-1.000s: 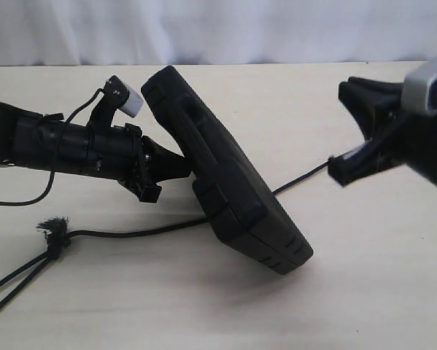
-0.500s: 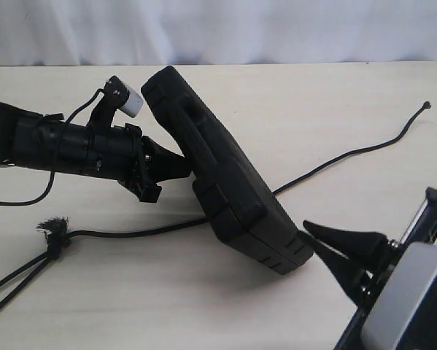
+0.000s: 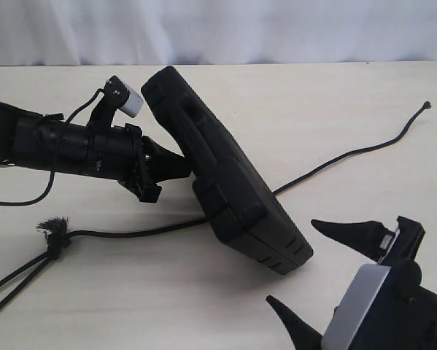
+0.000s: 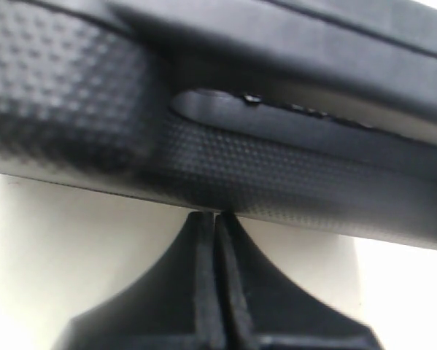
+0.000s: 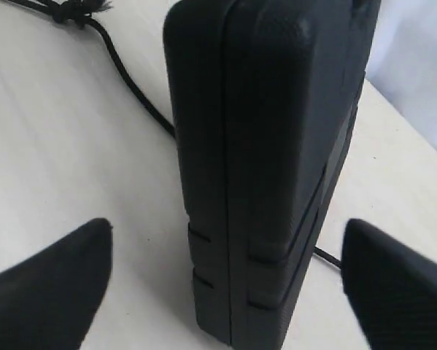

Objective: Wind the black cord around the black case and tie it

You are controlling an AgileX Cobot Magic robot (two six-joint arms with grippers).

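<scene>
While the black case (image 3: 225, 182) stands tilted on edge on the tabletop (image 3: 349, 109), the black cord (image 3: 130, 233) runs beneath it, unwrapped. The left gripper (image 3: 182, 166) props its face with jaws pressed shut and empty. The right gripper (image 3: 291, 261) hangs at its lower corner, jaws spread wide, holding nothing; I'd guess it next grips the case's lower end.

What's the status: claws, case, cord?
Left claw shut, tips propping black case on edge. Right claw open, empty, at case's near end. Black cord passes under case, unwrapped.

Overview and close-ups, common black case (image 3: 225, 186)
</scene>
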